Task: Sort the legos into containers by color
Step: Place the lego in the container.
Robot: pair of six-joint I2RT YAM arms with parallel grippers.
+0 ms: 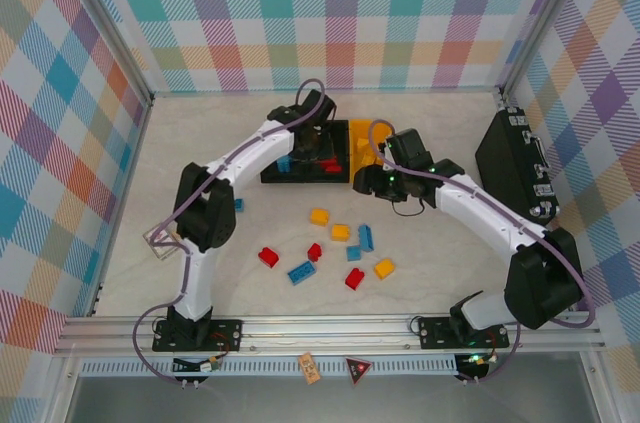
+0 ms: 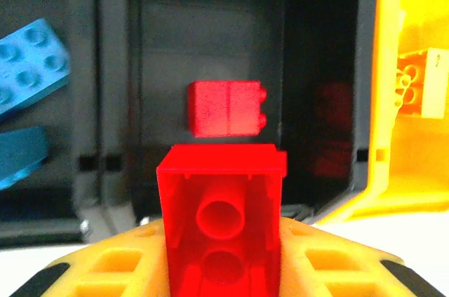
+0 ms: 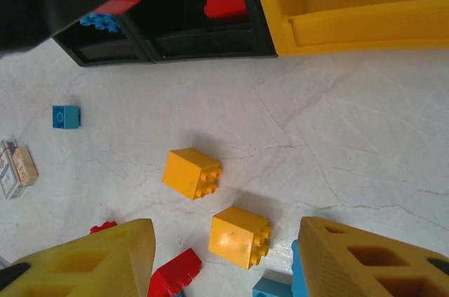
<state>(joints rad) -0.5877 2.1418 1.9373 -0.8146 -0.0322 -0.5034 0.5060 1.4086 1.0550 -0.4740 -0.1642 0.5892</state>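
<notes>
Left gripper (image 2: 223, 269) pinches a red brick (image 2: 221, 220) over the black bin (image 2: 210, 37) to drop it by the other red bricks (image 2: 226, 109), while the right gripper (image 3: 224, 241) hangs half open.

The left arm (image 1: 245, 158) stretches forward and inward from its base, elbow raised; the left gripper (image 2: 223, 272) clamps a red brick (image 2: 221, 199) between its yellow fingers; the right arm (image 1: 480, 208) bends inward; the right gripper (image 3: 224, 262) faces downward, jaws half open.
</notes>
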